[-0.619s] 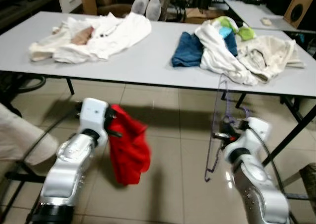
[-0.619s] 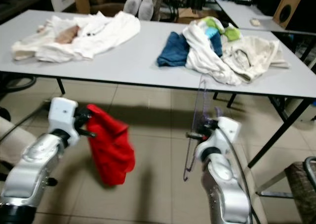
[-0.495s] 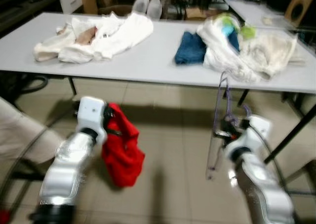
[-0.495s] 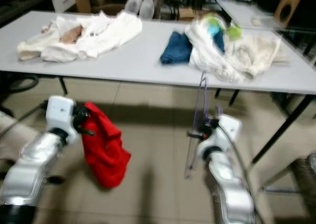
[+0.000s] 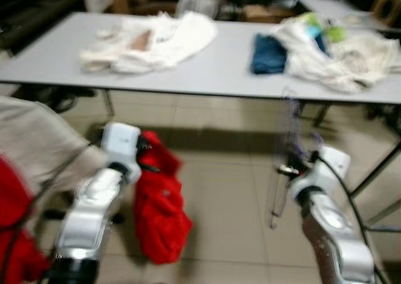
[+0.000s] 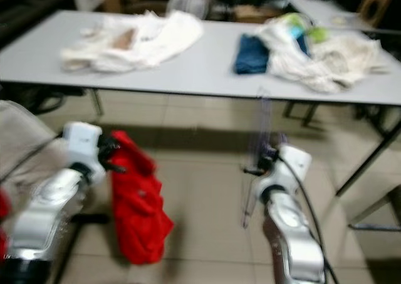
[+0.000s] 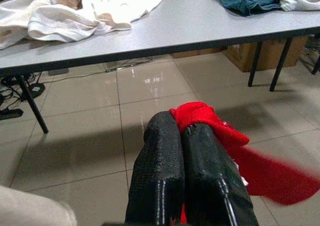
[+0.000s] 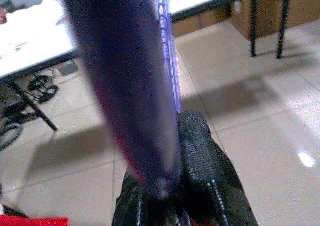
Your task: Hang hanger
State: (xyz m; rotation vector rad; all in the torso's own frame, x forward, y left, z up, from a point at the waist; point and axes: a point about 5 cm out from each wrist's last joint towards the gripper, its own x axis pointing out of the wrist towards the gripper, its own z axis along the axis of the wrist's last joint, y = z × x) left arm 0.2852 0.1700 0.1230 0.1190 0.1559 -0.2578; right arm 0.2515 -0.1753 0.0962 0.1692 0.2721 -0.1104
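The left tool point(image 5: 145, 160) is closed on a red cloth point(image 5: 160, 215), which hangs down from it above the tiled floor point(image 5: 219, 196), in front of the near edge of the long grey surface point(image 5: 219, 71). The right tool point(image 5: 289, 169) is closed on a purple hanger point(image 5: 285, 152), thin and see-through, which stands almost upright, also in front of the near edge; in the right wrist view the hanger passes between the black fingers point(image 8: 200, 156). On the surface, a heap of white clothes point(image 5: 156, 39) lies toward the left end. A blue cloth point(image 5: 268, 44) lies beside a pile of pale clothes point(image 5: 338, 52) toward the right end.
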